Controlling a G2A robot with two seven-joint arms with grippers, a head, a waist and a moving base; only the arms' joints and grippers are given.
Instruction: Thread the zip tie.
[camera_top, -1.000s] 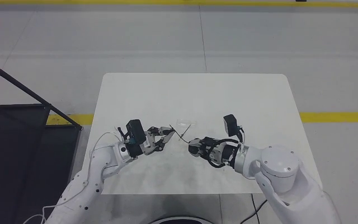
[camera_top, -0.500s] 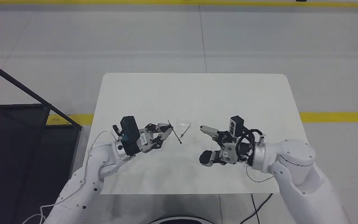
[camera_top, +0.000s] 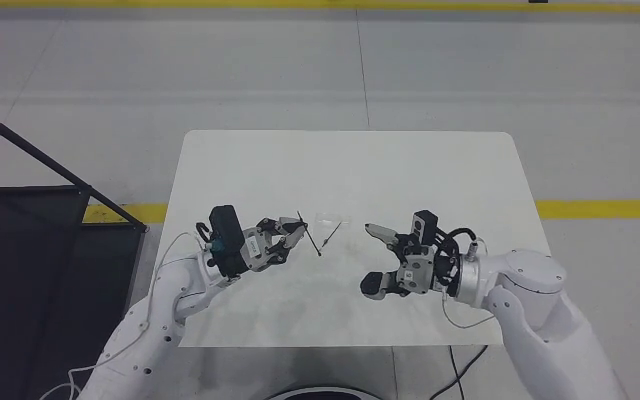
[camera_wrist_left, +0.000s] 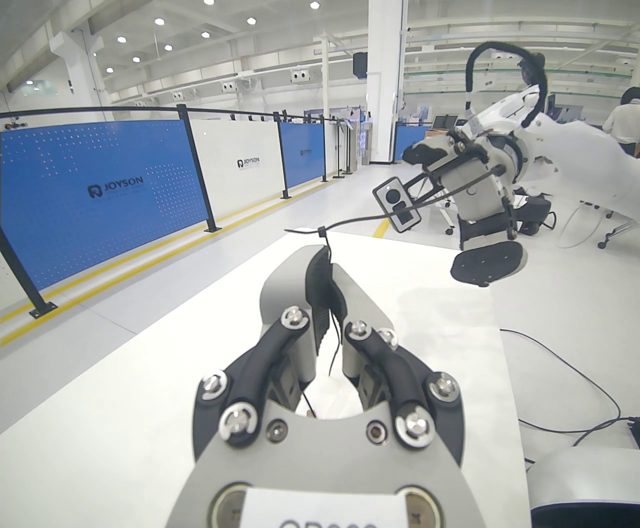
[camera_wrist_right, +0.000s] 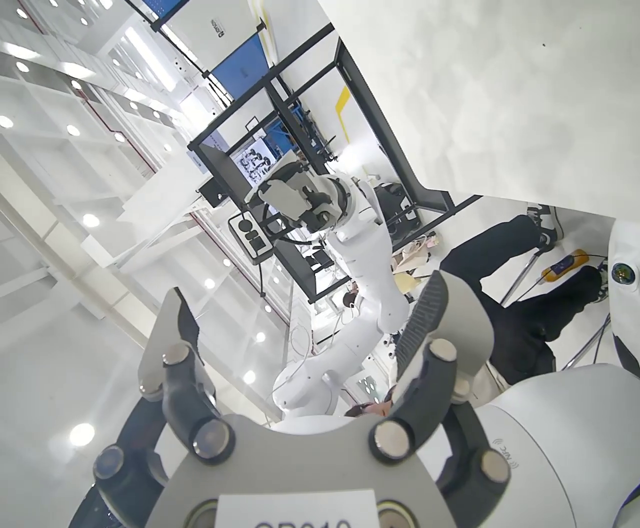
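Left claw is clamped on a thin black zip tie above the white surface; right claw hangs nearby, fingers spread wide, holding nothing.

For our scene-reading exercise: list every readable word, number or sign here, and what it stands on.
Blue fence panel: brand logo, left unquoted.
White fence panel: same logo, left unquoted.
Label on left gripper base: cut off, unreadable.
Label on right gripper base: cut off, unreadable.
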